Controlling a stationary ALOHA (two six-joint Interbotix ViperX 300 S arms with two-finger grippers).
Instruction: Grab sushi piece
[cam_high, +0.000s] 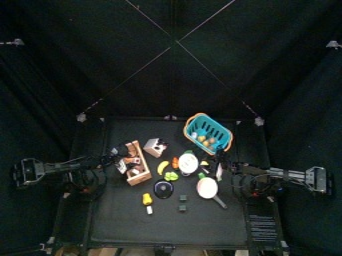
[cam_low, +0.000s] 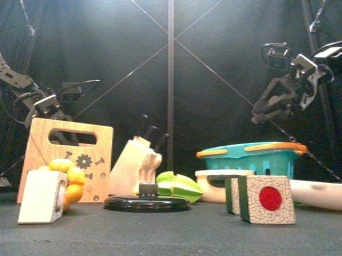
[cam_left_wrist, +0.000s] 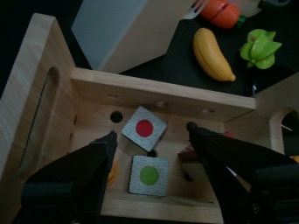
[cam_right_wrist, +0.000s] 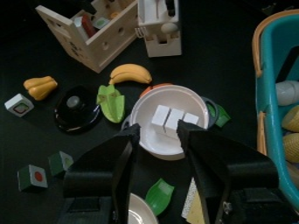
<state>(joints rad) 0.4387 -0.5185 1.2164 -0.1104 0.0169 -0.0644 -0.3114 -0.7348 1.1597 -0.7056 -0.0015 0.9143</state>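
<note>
Two sushi pieces lie in the wooden box (cam_left_wrist: 47, 105): one with a red centre (cam_left_wrist: 145, 128) and one with a green centre (cam_left_wrist: 149, 174). My left gripper (cam_left_wrist: 149, 140) is open just above them, one jaw on each side, touching neither. It hangs over the box in the top view (cam_high: 118, 158). More sushi pieces lie on the table: a red‑centred one (cam_right_wrist: 35, 175) (cam_low: 267, 198) and a green one (cam_right_wrist: 61, 162). My right gripper (cam_right_wrist: 163, 131) is open and empty over a white bowl (cam_right_wrist: 149, 150) holding three white cubes.
A teal basket (cam_high: 207, 127) (cam_low: 254, 152) stands at the back right. A banana (cam_left_wrist: 211, 54) (cam_right_wrist: 131, 74), green leaves (cam_left_wrist: 260, 45), a black lid (cam_right_wrist: 76, 109) (cam_low: 147, 203) and a knife block (cam_low: 134, 165) crowd the table's middle.
</note>
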